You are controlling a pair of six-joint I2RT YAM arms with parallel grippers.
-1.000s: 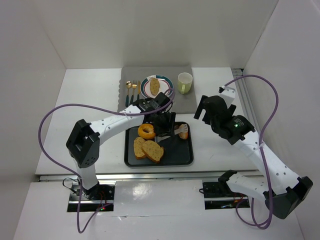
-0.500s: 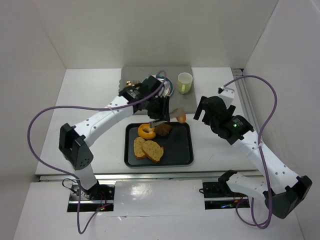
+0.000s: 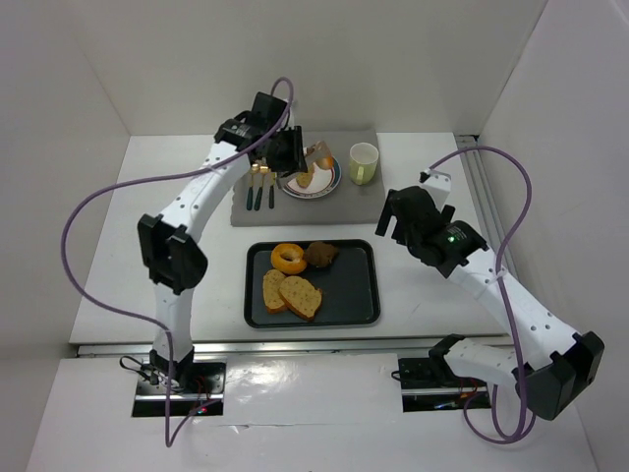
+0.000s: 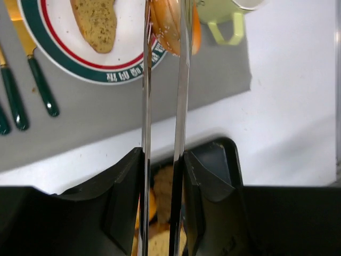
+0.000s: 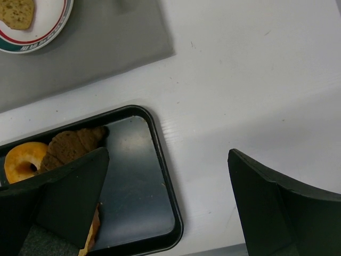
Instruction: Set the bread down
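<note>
My left gripper (image 4: pixel 165 10) pinches a glazed orange bread roll (image 4: pixel 166 33) | probably above the right edge of the green-and-red-rimmed white plate (image 4: pixel 58 66) | I should shift inward, lower, then let go.

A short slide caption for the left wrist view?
Left gripper holds a bun over the plate edge, near a bread slice.

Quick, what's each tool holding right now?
Left tool: closed on a bread piece.
Right tool: open, empty.

Overhead plus close downward wrist views, tray (image 3: pixel 352 287) shared
</note>
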